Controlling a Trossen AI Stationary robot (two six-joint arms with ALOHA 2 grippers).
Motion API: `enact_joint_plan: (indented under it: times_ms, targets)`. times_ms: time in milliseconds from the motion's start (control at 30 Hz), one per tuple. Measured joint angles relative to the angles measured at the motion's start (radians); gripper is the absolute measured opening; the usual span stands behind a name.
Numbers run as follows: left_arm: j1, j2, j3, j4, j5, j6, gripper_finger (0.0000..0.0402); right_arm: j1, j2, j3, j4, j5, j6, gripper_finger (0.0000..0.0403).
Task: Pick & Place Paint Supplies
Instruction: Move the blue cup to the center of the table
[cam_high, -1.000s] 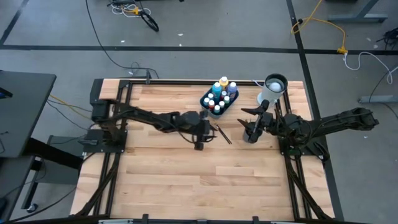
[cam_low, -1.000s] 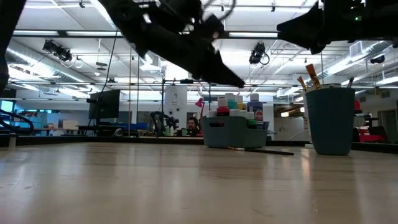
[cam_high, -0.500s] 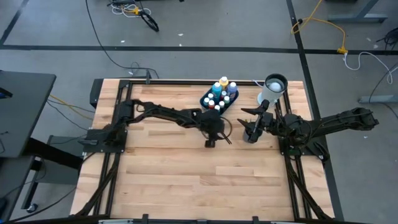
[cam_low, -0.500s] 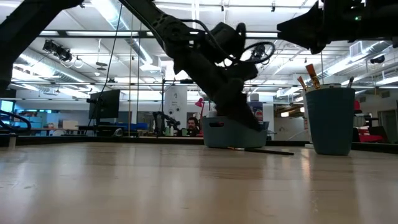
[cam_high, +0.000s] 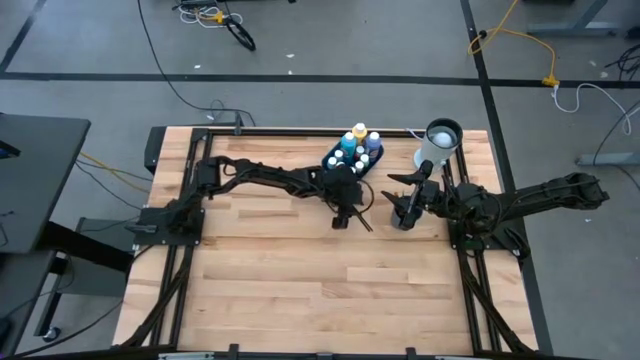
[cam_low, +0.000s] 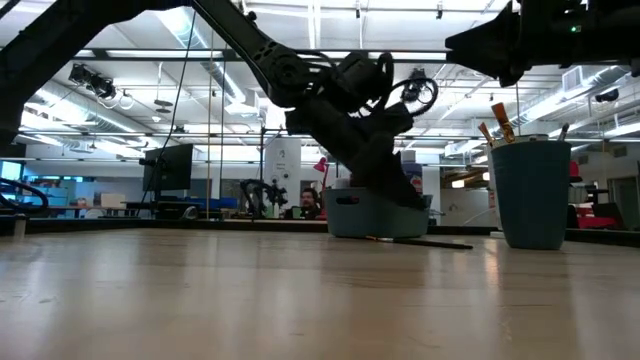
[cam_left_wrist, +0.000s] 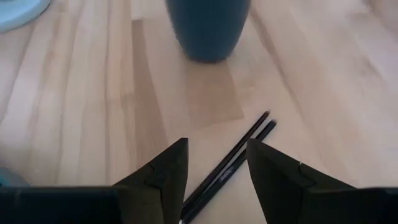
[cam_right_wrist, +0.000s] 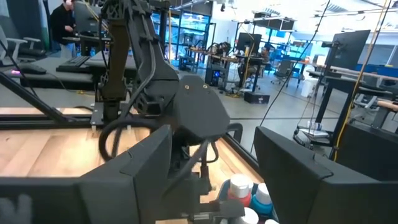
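Reaching across the wooden tabletop (cam_high: 260, 260), my left gripper (cam_left_wrist: 214, 180) has swung over two thin dark paintbrushes (cam_left_wrist: 239, 155), which lie between its parted, empty fingers. I judge a grasp is next. My right gripper (cam_high: 400, 205) waits nearby, open.

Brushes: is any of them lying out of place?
Yes. Two dark brushes lie flat on the table beside the blue tray of bottles, not standing in the cup. The open left tool hovers over them.
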Motion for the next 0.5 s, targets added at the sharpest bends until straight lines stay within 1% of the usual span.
enact_joint_plan:
  times_ms: [133,233,333,500]
  targets:
    - [-0.003,0.013,0.002,-0.018,0.023,0.061,0.0173,0.000,0.000,0.000,0.003,-0.002,0.003,0.0233]
    - [-0.011,0.014,0.002,-0.015,-0.021,0.070,0.0173,0.000,0.000,0.000,0.002,-0.002,0.004,0.0233]
    - [-0.018,0.009,0.023,-0.046,-0.037,0.078,0.0172,0.000,0.000,0.000,0.001,-0.002,0.004,0.0233]
    - [-0.057,0.002,0.115,-0.104,-0.122,0.125,0.0157,0.000,0.000,0.000,-0.007,-0.024,0.004,0.0233]
